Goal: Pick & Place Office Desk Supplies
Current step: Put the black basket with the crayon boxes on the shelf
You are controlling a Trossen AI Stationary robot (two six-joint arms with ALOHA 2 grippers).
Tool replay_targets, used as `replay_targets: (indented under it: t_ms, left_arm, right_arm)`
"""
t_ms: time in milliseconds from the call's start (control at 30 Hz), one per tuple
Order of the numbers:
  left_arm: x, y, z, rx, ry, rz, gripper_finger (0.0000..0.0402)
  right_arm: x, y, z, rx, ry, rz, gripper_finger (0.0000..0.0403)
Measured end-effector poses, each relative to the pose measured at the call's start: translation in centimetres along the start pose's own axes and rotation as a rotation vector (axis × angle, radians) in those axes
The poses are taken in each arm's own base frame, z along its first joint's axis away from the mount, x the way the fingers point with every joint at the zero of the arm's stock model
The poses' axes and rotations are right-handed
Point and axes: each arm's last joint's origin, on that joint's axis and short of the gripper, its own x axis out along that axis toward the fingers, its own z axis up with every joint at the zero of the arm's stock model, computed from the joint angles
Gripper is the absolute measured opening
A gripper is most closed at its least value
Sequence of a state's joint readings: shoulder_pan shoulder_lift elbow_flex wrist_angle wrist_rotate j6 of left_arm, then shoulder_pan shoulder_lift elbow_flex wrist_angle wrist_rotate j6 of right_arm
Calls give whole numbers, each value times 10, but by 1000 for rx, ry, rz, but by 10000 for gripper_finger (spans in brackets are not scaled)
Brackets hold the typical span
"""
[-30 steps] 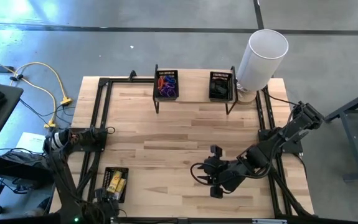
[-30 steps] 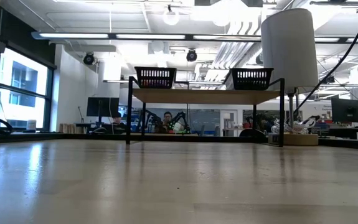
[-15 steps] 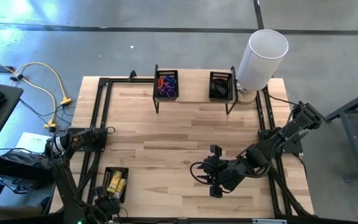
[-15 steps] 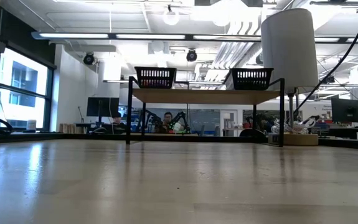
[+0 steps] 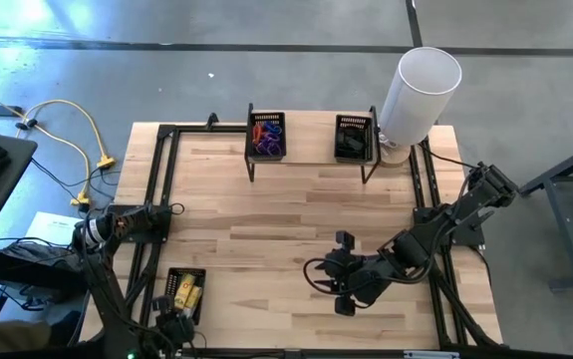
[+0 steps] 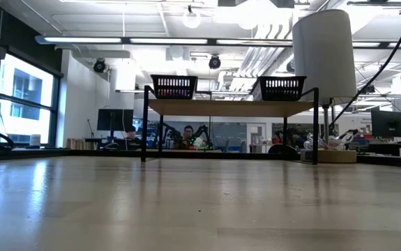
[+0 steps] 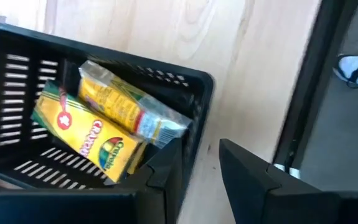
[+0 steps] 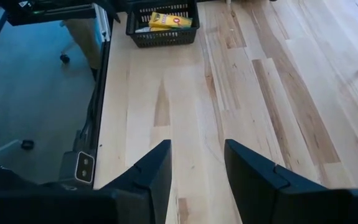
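Observation:
A black mesh tray (image 5: 184,292) stands at the table's near left corner. In it lie two yellow crayon packets (image 7: 91,134) (image 7: 129,109), one leaning on the other. My left gripper (image 7: 200,165) points down at the tray's near end (image 5: 171,321). It is open, with one finger over the tray's inside and the other outside its end wall (image 7: 196,118). I cannot tell whether a finger touches the wall. My right gripper (image 5: 338,276) hangs open above the bare wood right of the middle, nothing between its fingers (image 8: 197,162).
A raised shelf (image 6: 231,107) at the far edge bears a tray of coloured loops (image 5: 267,135) and a tray of dark pieces (image 5: 352,138). A tall white cylinder (image 5: 418,90) stands at the far right corner. Black frame rails (image 5: 161,189) run along both table sides.
My left gripper has sunk a little toward the near end of the tray of yellow packets, its fingers kept the same width apart. The tray and the packets have not moved.

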State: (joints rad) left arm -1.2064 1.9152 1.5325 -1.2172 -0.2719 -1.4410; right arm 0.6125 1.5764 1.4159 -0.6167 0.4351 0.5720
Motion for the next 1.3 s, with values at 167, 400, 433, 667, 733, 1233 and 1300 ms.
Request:
replay_targets:
  t_ms: [167,400,433,667,733,1233,1300]
  left_arm:
    - [3,1,-1,1,1,8,101]
    - [3,0,0,2,-5,-1,101]
    - [3,0,0,2,-5,0,101]
    - [9,-2,2,-8,-9,-30,101]
    - [12,-2,3,-2,-11,-34,101]
    - [30,6,7,80,48,4,82]
    - [31,7,9,104,77,2,61]
  right_arm:
    - [0,0,0,0,0,0,136]
    - [0,0,0,2,0,0,136]
    - [0,0,0,2,0,0,136]
    - [0,0,0,2,0,0,136]
    - [0,0,0,2,1,1,136]
    - [0,0,-1,-2,16,14,136]
    - [0,0,-1,0,20,13,136]
